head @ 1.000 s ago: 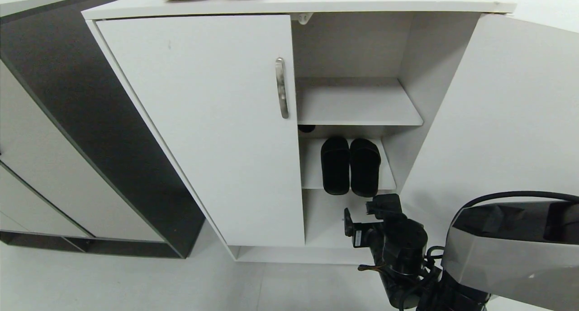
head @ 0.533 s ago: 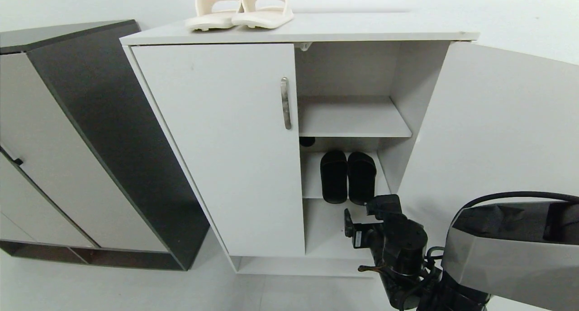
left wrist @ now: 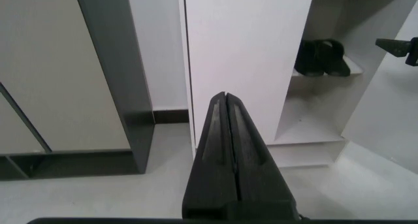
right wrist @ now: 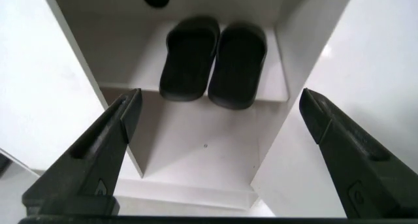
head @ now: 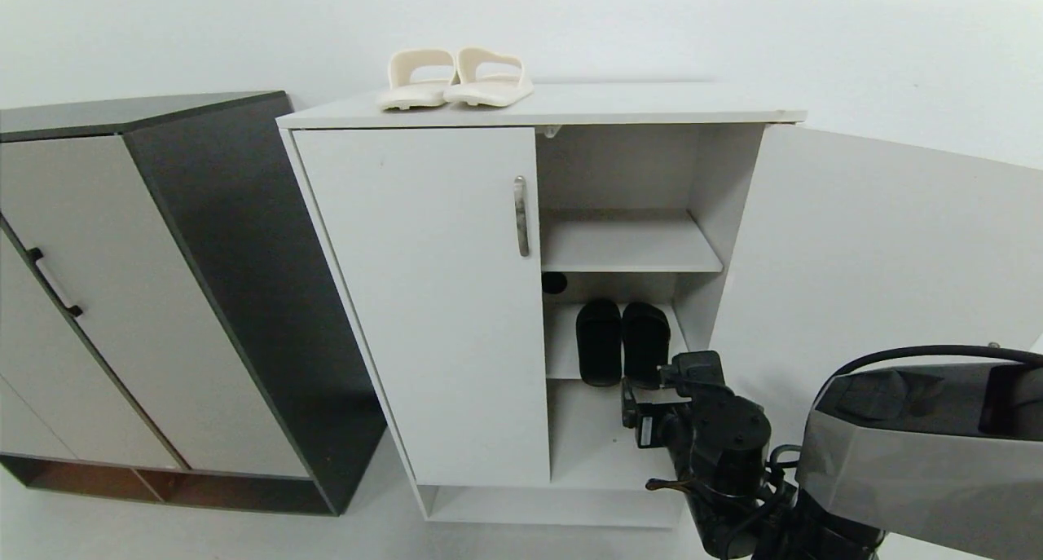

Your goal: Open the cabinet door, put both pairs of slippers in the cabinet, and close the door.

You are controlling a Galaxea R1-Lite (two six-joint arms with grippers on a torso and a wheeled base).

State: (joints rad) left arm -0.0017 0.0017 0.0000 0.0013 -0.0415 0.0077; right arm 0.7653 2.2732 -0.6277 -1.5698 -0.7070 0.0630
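Observation:
The white cabinet [head: 424, 299] has its left door shut and its right door [head: 880, 250] swung wide open. A pair of black slippers [head: 623, 341] [right wrist: 214, 61] [left wrist: 321, 57] lies side by side on the middle shelf. A cream pair of slippers [head: 454, 79] sits on the cabinet's top, toward its left. My right gripper [head: 656, 389] [right wrist: 220, 100] hangs open and empty just in front of the open compartment, slightly below the black pair. My left gripper [left wrist: 225, 96] is shut on nothing, low before the shut left door.
A dark grey cabinet [head: 163, 258] with pale doors stands close to the left of the white one. A small dark round thing [head: 554, 283] sits at the back of the middle shelf. The upper shelf [head: 627, 242] and bottom shelf [head: 595, 446] are bare.
The head camera has drawn back and tilted up, so the whole cabinet top and the cream slippers have come into the picture. The black slippers stay on their shelf.

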